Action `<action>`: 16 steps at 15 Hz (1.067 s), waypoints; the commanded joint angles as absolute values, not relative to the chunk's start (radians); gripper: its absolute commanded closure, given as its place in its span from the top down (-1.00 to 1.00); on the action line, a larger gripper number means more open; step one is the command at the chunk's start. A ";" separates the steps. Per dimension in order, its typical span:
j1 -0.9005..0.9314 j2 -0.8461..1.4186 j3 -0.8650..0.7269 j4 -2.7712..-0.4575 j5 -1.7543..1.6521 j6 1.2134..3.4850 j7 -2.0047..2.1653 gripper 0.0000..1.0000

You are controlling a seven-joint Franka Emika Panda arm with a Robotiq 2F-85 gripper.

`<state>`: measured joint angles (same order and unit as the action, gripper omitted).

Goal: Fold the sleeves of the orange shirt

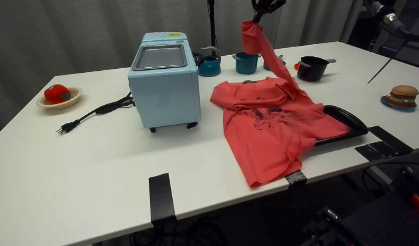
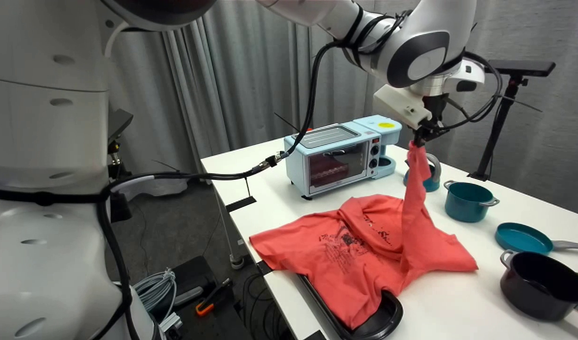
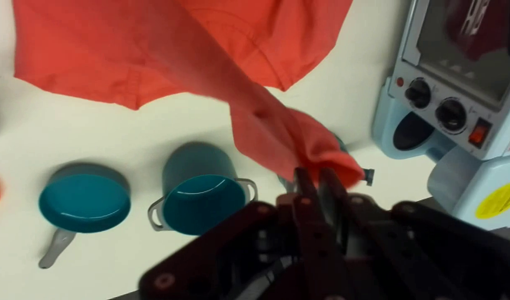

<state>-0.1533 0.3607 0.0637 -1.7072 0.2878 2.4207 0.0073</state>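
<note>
slim black fingers [image 3: 303, 183] pinch long coral-orange cloth sleeve [image 2: 415, 182] near end, high over white counter [image 1: 103, 160]; coral-orange printed cloth shirt [image 1: 271, 136] lies below, partly over black oblong tray [image 1: 351, 119]. i'd lower sleeve slowly across shirt, lay flat, then release.

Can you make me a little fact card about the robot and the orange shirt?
Gripper: shut on a sleeve
Sleeve: pulled up above the table, hanging down to the shirt
Orange shirt: rumpled, dark print on front, partly over a black tray
Nearby: light-blue oven, teal pot, black pot
Folding: not finished
</note>
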 commanded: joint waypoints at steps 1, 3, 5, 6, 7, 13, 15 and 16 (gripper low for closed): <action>-0.158 0.317 0.095 -1.768 0.386 2.433 -0.125 -0.17; -0.161 0.318 0.099 -1.776 0.410 2.413 -0.167 0.14; -0.163 0.322 0.091 -1.787 0.416 2.411 -0.191 0.45; -0.165 0.323 0.085 -1.793 0.412 2.410 -0.197 0.62; -0.167 0.323 0.080 -1.801 0.410 2.410 -0.202 0.75; -0.181 0.297 0.012 -1.842 0.349 2.371 -0.198 1.00; -0.183 0.274 -0.013 -1.865 0.325 2.355 -0.195 1.00; -0.186 0.260 -0.023 -1.878 0.314 2.347 -0.198 1.00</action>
<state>-0.1730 0.3302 -0.0017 -1.8198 0.3439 2.3874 -0.1758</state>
